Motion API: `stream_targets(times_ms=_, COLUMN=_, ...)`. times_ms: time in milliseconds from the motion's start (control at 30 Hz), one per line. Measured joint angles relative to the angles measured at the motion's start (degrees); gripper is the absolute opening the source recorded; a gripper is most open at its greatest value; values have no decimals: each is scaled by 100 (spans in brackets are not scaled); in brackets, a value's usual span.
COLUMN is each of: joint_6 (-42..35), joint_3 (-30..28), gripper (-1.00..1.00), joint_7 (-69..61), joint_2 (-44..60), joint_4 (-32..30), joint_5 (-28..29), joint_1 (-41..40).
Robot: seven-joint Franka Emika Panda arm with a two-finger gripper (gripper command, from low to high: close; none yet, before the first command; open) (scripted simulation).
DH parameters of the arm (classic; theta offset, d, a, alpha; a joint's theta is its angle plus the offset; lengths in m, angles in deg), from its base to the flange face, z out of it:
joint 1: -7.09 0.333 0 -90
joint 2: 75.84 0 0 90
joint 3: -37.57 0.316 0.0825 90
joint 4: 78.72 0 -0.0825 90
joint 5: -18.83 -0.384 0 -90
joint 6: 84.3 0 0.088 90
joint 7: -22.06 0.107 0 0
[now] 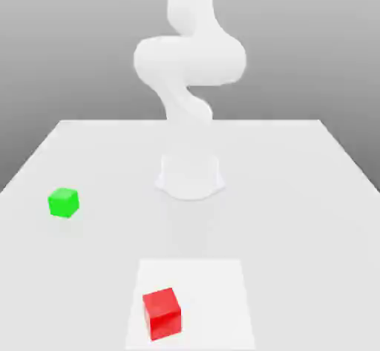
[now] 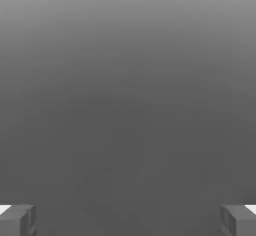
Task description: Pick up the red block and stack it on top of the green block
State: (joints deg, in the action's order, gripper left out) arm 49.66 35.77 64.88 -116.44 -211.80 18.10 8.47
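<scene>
- Grey background, white table [image 1: 282, 223]
- Green block [image 1: 64, 202]: left side
- Red block [image 1: 162, 314]: bottom, left of centre, on white square [image 1: 215, 297]
- Gripper [image 2: 128, 221]: released, fingers wide

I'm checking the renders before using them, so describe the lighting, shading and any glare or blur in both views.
Exterior view: bright, even light; the pale arm nearly washes out, its base blending into the white table; the red block and green block show shaded faces, no strong cast shadows. Hand view: dim grey gradient, lighter toward one edge; dark gripper fingers, no glare.
</scene>
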Motion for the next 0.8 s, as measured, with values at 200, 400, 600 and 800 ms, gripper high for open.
stream_targets(times_ms=200, joint_6=532, joint_3=-396, gripper=0, joint_7=-764, joint_2=1284, joint_4=-319, joint_5=-213, joint_1=289)
stream_targets(times_ms=400, joint_6=1046, joint_3=-687, gripper=0, joint_7=-1516, joint_2=2537, joint_4=-628, joint_5=-431, joint_1=483)
stream_targets(times_ms=600, joint_6=1566, joint_3=-775, gripper=0, joint_7=-2208, joint_2=3779, joint_4=-938, joint_5=-568, joint_1=471)
stream_targets(times_ms=800, joint_6=2135, joint_3=-804, gripper=0, joint_7=-2644, joint_2=4982, joint_4=-1222, joint_5=-399, joint_1=366)
